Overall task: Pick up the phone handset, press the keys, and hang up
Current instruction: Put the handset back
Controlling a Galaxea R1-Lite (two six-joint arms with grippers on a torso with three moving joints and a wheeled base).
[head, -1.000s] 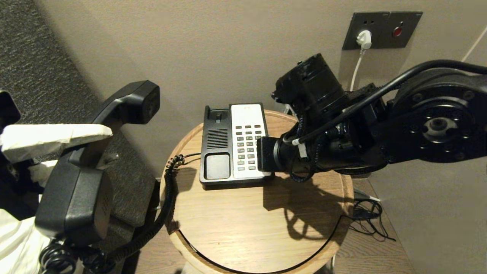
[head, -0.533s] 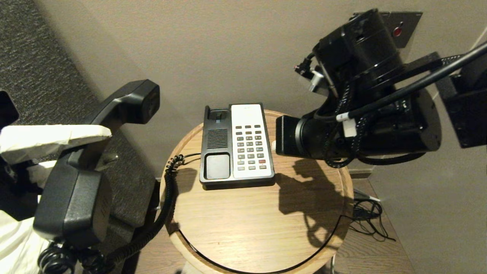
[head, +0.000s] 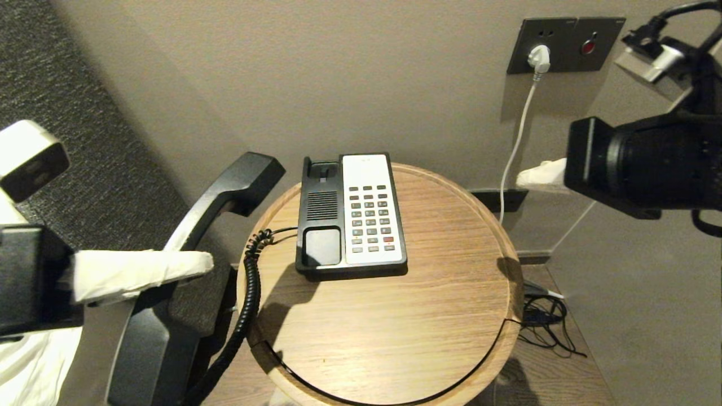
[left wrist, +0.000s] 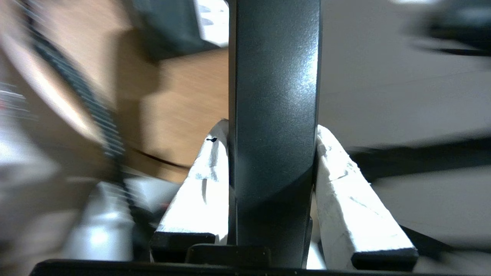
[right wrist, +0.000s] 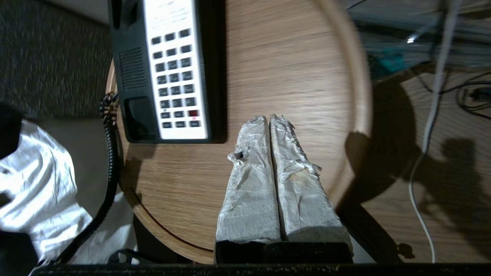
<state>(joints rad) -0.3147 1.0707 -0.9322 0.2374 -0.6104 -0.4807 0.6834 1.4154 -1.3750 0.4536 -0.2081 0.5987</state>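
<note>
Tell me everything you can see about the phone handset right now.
The phone handset is long, black and looks like matte textured plastic, with a chunky end raised toward the phone base. It is off the cradle, held tilted in the air left of the round wooden table. The left gripper, its fingers wrapped in white, clamps its narrow middle from both sides. A black coiled cord trails from its lower end.

Black, blocky arm housings on both sides — matte, chunky. Left tool [head: 141,270] with fingers [left wrist: 203,180] wrapped in crinkled white tape; right tool [right wrist: 273,122] likewise taped, frayed at the tips. Black cable [head: 682,8] looping above the right wrist — silver connector beside it.
</note>
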